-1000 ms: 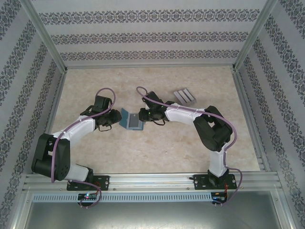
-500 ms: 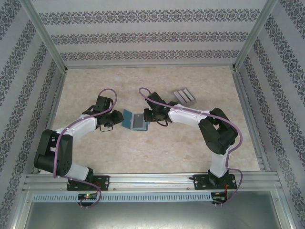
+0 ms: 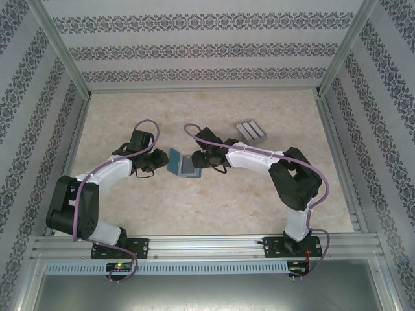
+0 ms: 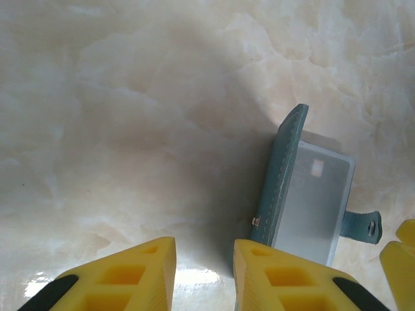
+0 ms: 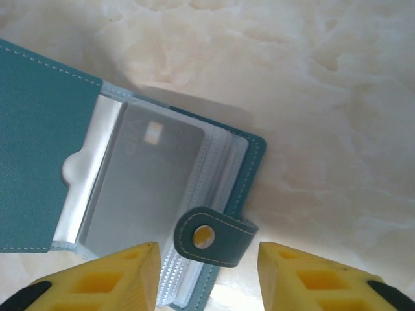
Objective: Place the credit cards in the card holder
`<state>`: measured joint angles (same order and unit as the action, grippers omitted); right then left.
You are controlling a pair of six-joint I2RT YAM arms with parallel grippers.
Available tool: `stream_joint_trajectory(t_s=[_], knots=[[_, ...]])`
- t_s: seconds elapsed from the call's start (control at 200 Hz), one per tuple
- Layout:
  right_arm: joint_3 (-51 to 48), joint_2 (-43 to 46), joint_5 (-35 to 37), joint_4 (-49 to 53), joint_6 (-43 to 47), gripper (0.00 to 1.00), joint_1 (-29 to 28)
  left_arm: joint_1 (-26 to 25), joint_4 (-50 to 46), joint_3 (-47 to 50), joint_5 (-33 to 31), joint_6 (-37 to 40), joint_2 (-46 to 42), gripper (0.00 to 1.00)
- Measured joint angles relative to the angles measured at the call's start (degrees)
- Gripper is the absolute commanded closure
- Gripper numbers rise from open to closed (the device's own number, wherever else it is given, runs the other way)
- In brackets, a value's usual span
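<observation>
One card [image 5: 142, 188] is seated in the card holder [image 5: 39, 142]; remaining cards [image 3: 251, 130] are left on the worktop [image 3: 194, 207]. Left pincer [image 4: 204, 259] narrow, right pincer [image 5: 207, 272] wide; nothing held.

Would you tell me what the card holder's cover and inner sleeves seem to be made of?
Card holder cover: teal leather or faux leather, matte, judging by pale edge stitching. Inner sleeves: clear, slightly frosted plastic; a grey credit card shows through.
</observation>
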<state>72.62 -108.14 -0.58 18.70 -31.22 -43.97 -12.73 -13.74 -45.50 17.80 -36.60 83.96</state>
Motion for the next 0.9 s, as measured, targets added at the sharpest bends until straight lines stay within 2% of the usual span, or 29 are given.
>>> stream_joint_trajectory(t_s=[0.115,0.215,0.275,0.43,0.475,0.52,0.56,0.794,0.899], knots=[[1.05,-0.70,0.39,0.70,0.11,0.57,-0.24,0.00,0.00,-0.02,0.00,0.00,0.20,0.71],[2.21,-1.42,1.44,1.70,0.61,0.73,-0.46,0.00,0.00,-0.07,0.00,0.00,0.61,0.71],[2.62,-1.77,2.05,2.23,0.33,0.80,-0.46,0.00,0.00,-0.09,0.00,0.00,0.76,0.71],[2.64,-1.86,3.63,3.41,0.28,0.85,-0.46,0.00,0.00,-0.55,0.02,0.04,0.90,0.72],[2.64,-1.86,4.11,3.69,0.35,0.81,-0.46,0.00,0.00,-0.74,0.02,0.09,0.94,0.72],[2.67,-1.86,4.42,3.98,0.09,0.67,-0.46,0.00,0.02,-0.92,0.00,0.20,1.05,0.72],[2.67,-1.86,4.59,4.11,0.26,0.60,-0.46,0.00,0.02,-1.05,0.02,0.20,1.18,0.72],[3.34,-1.95,5.14,4.72,1.33,0.50,-1.38,0.00,0.02,-1.05,0.00,0.22,1.68,0.72],[5.09,-2.58,5.14,4.68,1.62,0.48,-1.68,0.00,0.02,-1.05,0.00,0.24,1.70,0.72]])
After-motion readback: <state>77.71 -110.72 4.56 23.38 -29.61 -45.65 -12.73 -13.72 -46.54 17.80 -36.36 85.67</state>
